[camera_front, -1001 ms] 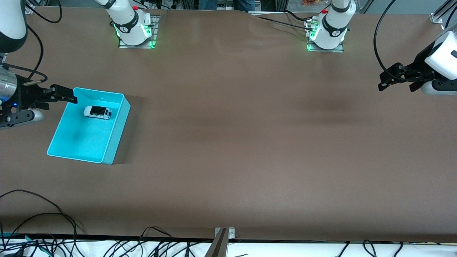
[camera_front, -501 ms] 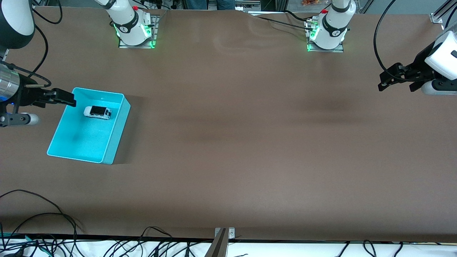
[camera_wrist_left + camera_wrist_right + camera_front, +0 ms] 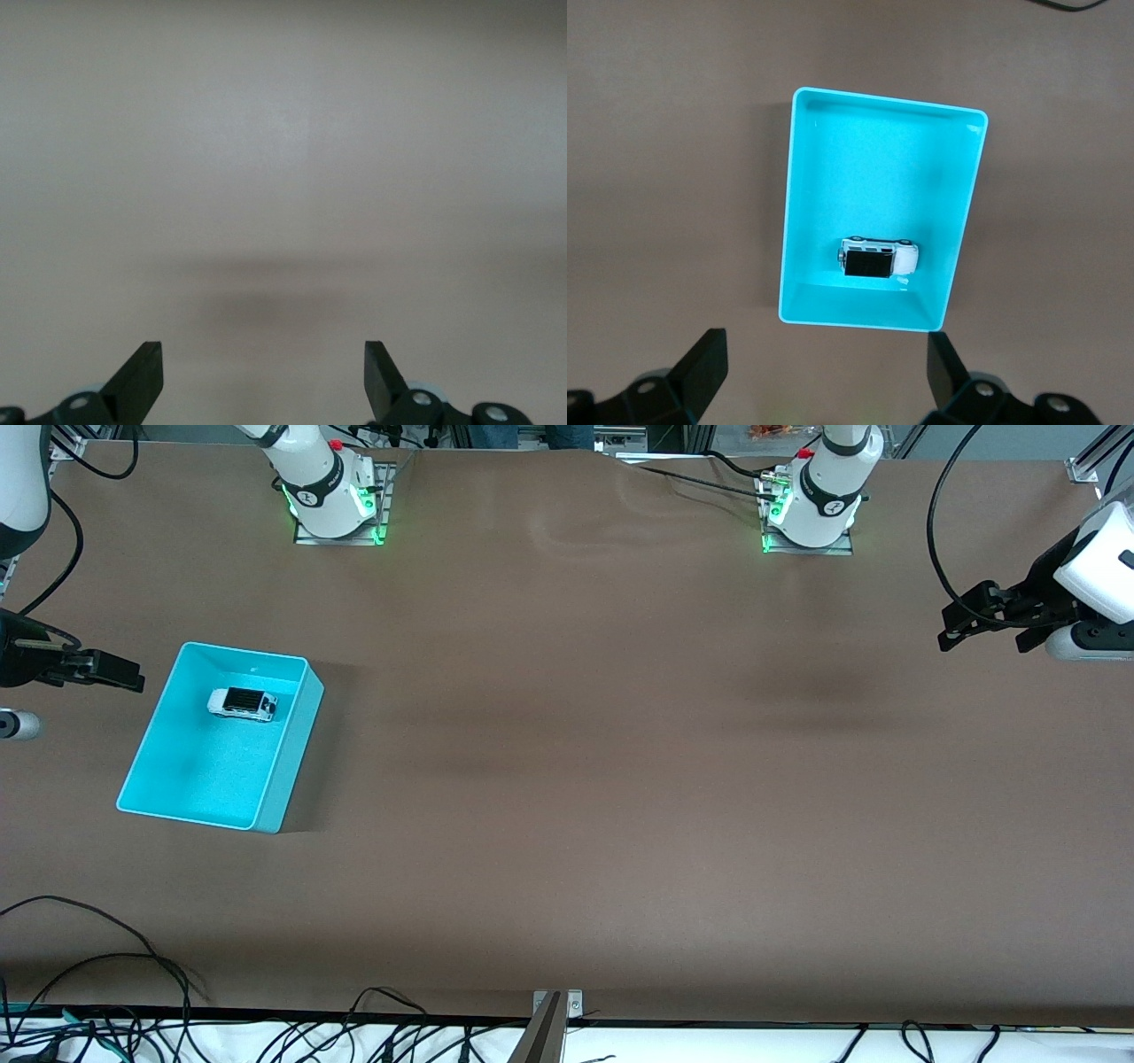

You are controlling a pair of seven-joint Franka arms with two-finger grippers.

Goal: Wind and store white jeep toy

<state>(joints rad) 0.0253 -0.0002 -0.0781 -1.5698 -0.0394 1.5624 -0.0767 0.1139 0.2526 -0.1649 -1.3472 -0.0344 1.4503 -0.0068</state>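
The white jeep toy (image 3: 242, 703) lies inside the cyan bin (image 3: 213, 771), in the part of the bin farther from the front camera. The bin stands toward the right arm's end of the table. My right gripper (image 3: 124, 675) is open and empty, in the air beside the bin, over bare table past its end wall. The right wrist view shows the bin (image 3: 868, 168) with the toy (image 3: 879, 256) in it, ahead of my open right gripper (image 3: 827, 367). My left gripper (image 3: 950, 627) is open and empty, and waits at the left arm's end of the table. My left gripper in its wrist view (image 3: 263, 376) is over bare table only.
The two arm bases (image 3: 332, 491) (image 3: 815, 500) stand at the table's edge farthest from the front camera. Loose black cables (image 3: 89, 957) and a metal bracket (image 3: 556, 1005) lie along the nearest edge. Brown table stretches between the bin and the left gripper.
My right gripper has drawn back from over the bin's end wall toward the right arm's end of the table. The toy, the bin and the left arm have not moved.
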